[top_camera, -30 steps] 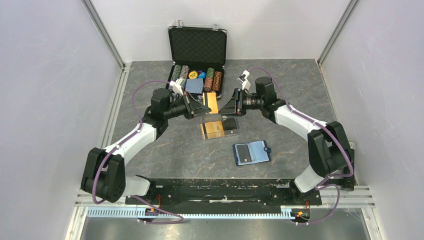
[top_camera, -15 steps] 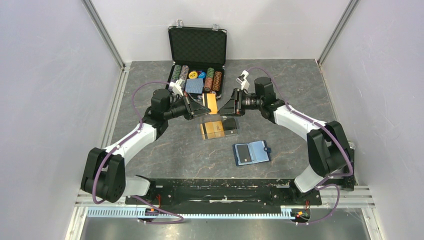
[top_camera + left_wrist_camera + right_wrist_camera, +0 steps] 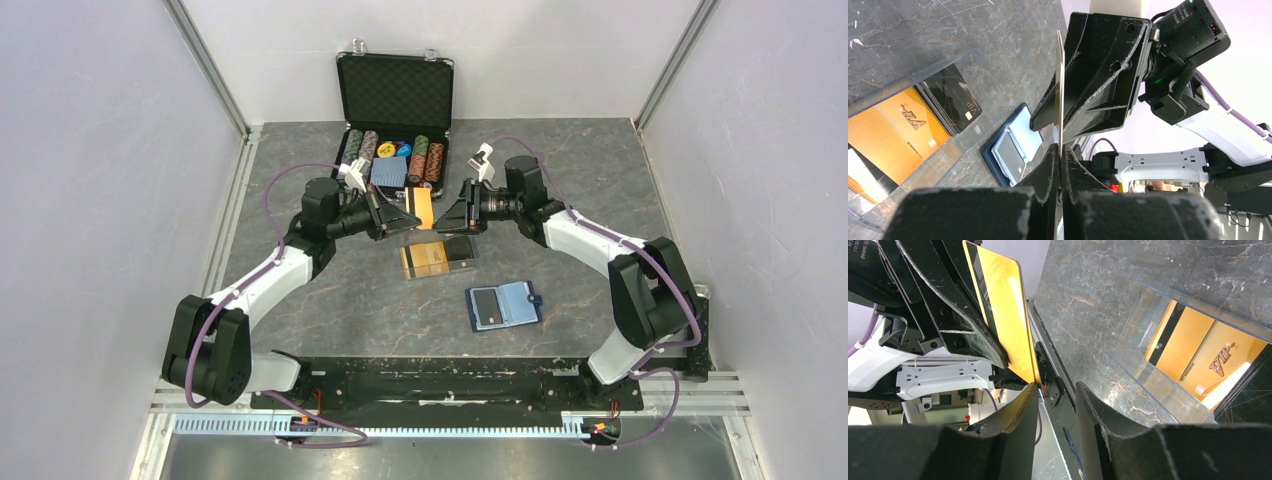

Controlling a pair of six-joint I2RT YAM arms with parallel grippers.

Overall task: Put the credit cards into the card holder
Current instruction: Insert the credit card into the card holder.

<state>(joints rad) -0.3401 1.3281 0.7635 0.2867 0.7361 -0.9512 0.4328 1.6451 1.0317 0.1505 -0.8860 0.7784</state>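
Note:
My left gripper (image 3: 408, 214) is shut on one gold credit card (image 3: 424, 207), held upright on its edge above the table. In the left wrist view the card (image 3: 1060, 85) shows edge-on, clamped between the jaws of the left gripper (image 3: 1060, 150). My right gripper (image 3: 449, 217) faces it, jaws open. In the right wrist view the gold card (image 3: 1000, 315) has its lower edge at the tip of one finger (image 3: 1025, 400) of the right gripper (image 3: 1056, 388). More gold and black cards (image 3: 436, 256) lie in a clear tray (image 3: 468, 262). The navy card holder (image 3: 503, 305) lies open nearer the bases.
An open black briefcase (image 3: 393, 90) with poker chips and a blue deck stands at the back, just behind both grippers. The clear tray's wall (image 3: 1153, 390) sits directly below the grippers. Grey walls close in the left and right sides.
My right gripper has edged left toward the held card. The left gripper and its card have stayed put.

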